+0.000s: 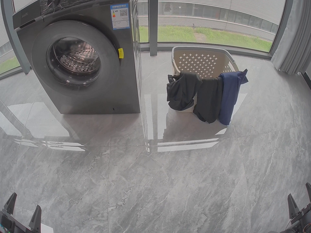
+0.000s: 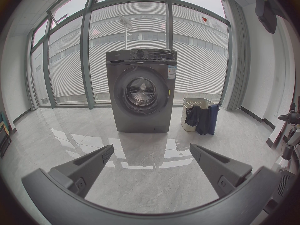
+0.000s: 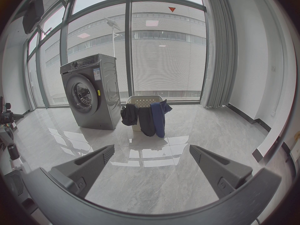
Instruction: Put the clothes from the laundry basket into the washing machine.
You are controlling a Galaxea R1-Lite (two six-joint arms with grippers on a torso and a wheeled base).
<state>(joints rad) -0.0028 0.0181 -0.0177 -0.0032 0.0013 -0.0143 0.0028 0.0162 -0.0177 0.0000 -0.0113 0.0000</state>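
**Soft Garments Draped on the Basket Rim; Both Grippers Empty**

The left gripper (image 2: 150, 147) and right gripper (image 3: 151, 147) are shown spread wide with nothing between the fingers, high over the glossy grey marble floor (image 1: 155, 185) and well apart from the load. A black garment (image 1: 183, 89), a dark grey garment (image 1: 210, 97) and a navy blue garment (image 1: 230, 94) are draped over the near rim of the beige perforated plastic laundry basket (image 1: 202, 50), which stands beside the dark grey front-loading washing machine (image 1: 81, 59). The garments are judged light, limp and liable to trail. A bunched fold at the rim is best pinched.

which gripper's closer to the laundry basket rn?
Right. The right gripper is back across the floor, facing the laundry basket; the left gripper faces the washing machine, farther off to the side. Neither touches it.
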